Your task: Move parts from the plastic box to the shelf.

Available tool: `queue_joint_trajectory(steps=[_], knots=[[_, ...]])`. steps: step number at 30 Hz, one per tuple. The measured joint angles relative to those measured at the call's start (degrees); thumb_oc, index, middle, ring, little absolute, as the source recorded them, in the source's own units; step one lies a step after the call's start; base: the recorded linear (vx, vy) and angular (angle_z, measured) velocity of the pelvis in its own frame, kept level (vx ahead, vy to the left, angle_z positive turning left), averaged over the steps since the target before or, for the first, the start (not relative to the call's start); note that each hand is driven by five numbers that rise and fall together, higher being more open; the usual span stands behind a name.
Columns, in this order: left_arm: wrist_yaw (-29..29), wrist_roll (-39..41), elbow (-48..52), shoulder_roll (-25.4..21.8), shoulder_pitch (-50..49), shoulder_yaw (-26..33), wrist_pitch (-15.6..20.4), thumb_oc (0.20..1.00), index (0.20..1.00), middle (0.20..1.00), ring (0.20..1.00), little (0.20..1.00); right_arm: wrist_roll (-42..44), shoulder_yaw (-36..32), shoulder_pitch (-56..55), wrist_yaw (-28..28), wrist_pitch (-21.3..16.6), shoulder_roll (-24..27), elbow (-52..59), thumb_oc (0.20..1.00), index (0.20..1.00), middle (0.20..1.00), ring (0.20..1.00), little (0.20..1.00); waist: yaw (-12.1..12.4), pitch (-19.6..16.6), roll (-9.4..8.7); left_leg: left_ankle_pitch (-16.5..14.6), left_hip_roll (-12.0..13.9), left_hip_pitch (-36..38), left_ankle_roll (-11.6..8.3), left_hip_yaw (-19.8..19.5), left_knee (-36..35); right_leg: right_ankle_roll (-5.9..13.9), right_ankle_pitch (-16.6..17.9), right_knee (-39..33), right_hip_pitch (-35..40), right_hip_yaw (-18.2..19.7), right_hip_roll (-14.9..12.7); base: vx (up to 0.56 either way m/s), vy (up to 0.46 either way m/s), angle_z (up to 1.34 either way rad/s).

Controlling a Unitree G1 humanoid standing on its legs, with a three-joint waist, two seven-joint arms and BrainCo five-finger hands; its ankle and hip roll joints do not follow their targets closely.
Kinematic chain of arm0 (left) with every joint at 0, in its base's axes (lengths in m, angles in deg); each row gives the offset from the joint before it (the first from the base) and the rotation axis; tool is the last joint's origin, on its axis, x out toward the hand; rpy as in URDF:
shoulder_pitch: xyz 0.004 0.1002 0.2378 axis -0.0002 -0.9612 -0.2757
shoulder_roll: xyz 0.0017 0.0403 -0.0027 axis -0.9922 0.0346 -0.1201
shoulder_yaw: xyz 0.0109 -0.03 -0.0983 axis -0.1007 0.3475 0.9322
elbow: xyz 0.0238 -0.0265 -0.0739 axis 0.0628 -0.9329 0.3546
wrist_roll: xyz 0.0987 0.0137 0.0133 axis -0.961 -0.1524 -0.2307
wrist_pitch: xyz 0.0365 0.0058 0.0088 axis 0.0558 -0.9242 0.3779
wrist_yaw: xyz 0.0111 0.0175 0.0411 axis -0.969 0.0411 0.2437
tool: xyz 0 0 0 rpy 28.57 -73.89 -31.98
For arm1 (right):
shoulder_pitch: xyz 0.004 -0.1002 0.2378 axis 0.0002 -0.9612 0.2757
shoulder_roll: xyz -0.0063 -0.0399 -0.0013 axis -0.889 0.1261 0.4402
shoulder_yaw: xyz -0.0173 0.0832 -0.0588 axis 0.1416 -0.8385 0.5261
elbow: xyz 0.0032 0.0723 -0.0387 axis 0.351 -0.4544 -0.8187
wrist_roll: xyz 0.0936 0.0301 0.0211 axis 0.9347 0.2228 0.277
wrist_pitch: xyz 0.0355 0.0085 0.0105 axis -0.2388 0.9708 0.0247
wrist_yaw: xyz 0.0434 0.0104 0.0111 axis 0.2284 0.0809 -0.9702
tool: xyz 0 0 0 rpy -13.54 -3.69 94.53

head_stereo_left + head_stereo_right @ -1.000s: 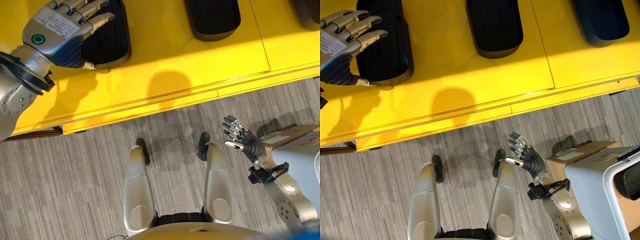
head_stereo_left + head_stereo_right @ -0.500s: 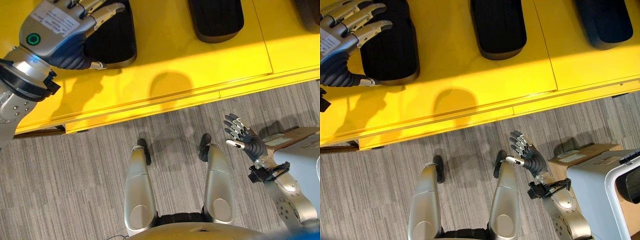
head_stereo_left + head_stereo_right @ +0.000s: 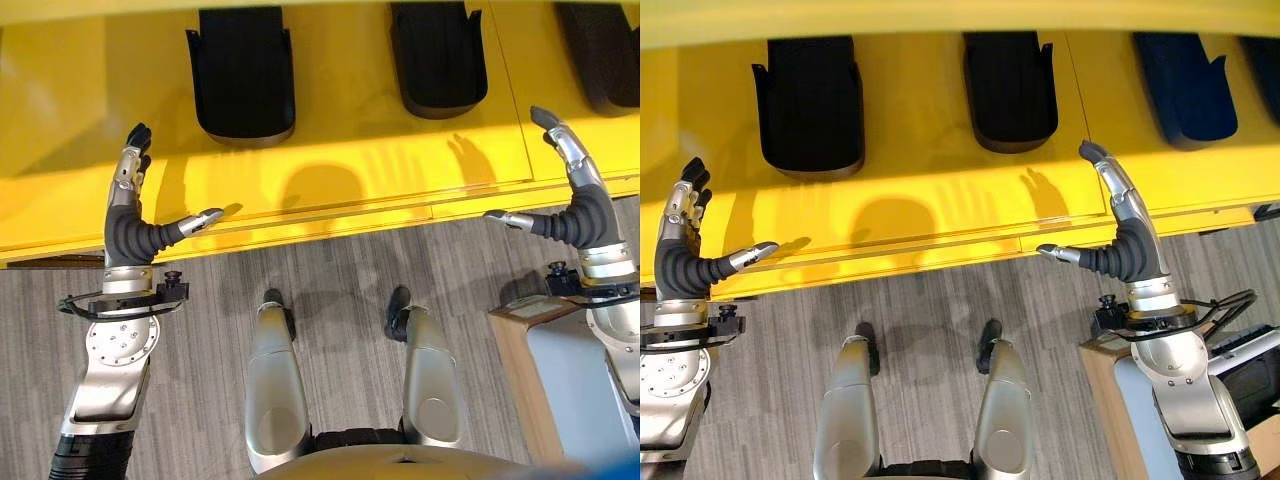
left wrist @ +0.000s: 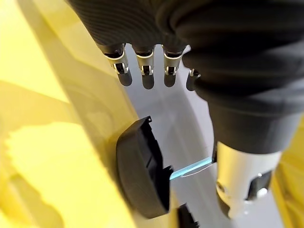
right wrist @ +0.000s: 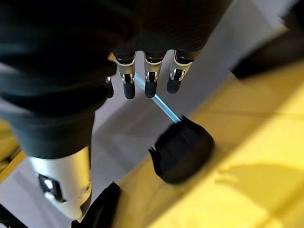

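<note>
Four dark moulded parts lie in a row on the yellow shelf [image 3: 350, 130]: one at the left [image 3: 240, 75], one in the middle [image 3: 437, 55], two at the right [image 3: 600, 45]. My left hand [image 3: 128, 235] is raised before the shelf's front edge, open and holding nothing, below and left of the left part. My right hand [image 3: 580, 215] is raised the same way near the right end, open and holding nothing. Past the straight fingers [image 4: 142, 71] in the left wrist view lies a black part [image 4: 142, 173]. The right wrist view likewise shows a black part [image 5: 183, 149].
A grey plastic box [image 3: 565, 390] with a tan board [image 3: 512, 370] beside it stands on the floor at the lower right, under my right arm. Grey striped carpet [image 3: 200, 330] runs along the front of the shelf.
My left hand has come off the left black part and back to the shelf's front edge. My right hand has risen from beside the box to the shelf edge. The camera has shifted.
</note>
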Motion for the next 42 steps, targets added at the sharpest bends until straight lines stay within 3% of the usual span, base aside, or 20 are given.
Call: queue_joint_trajectory(steps=[6,7,14,21,28,42], knots=[[-0.1,0.02,-0.74,-0.28,0.99,-0.99,0.1,1.0,1.0,1.0,1.0,1.0,-11.92,1.7,8.53,4.64,0.51,2.89,-3.87,1.0,1.0,1.0,1.0,1.0,0.83,-0.97,-0.67,0.13,-0.09,1.06,-0.18,-0.35,-0.6,0.12,0.3,-0.91,1.6,-0.94,-0.06,0.02,-0.017,0.05],[-0.12,0.52,-2.11,-0.27,2.03,-1.87,0.16,1.0,1.0,1.0,1.0,1.0,-15.9,4.69,11.5,5.18,1.17,4.83,-6.15,1.0,1.0,1.0,1.0,1.0,1.52,-1.1,-0.7,0.13,-0.19,1.29,-0.18,-0.45,-0.61,0.11,0.29,-1.01,1.97,-1.11,-0.15,0.01,0.003,0.05],[-0.49,1.01,-4.26,-0.34,4.11,-2.58,0.14,1.0,1.0,1.0,1.0,1.0,-20.84,13.38,18.6,5.08,3.35,5.9,-17.16,1.0,1.0,1.0,1.0,1.0,2.95,-1.14,-0.72,0.29,-0.83,0.62,0.01,-0.74,-0.54,0.3,0.52,-1.38,1.94,-1.41,-0.67,0.0,0.002,0.03],[-0.67,1.0,-5.52,-0.18,5.09,-4.25,0.16,1.0,1.0,1.0,1.0,1.0,-20.75,16.27,22.36,4.52,4.84,5.95,-24.11,1.0,1.0,1.0,1.0,1.0,4.19,-0.89,-0.29,0.38,-1.15,0.34,0.08,-0.93,-0.57,0.3,0.52,-1.44,1.89,-1.56,-0.9,0.0,-0.002,0.02],[-2.9,1.12,-6.68,-0.09,4.94,-4.53,0.15,1.0,1.0,1.0,1.0,1.0,-14.58,16.3,24.47,2.77,5.8,6.25,-30.86,1.0,1.0,1.0,1.0,1.0,4.6,0.13,1.37,0.4,-1.4,-0.08,0.14,-1.44,-0.34,0.01,0.32,-0.93,1.74,-1.84,-1.07,0.01,-0.001,0.02],[-4.22,1.61,-6.82,-0.09,5.01,-4.55,0.15,1.0,1.0,1.0,1.0,1.0,-13.58,20.38,29.54,0.82,6.21,9.25,-32.49,1.0,1.0,1.0,1.0,1.0,4.66,0.5,1.73,0.48,-1.39,-0.36,0.11,-1.47,-0.32,-0.19,0.1,-0.63,1.23,-1.83,-1.09,0.0,0.0,0.0]])
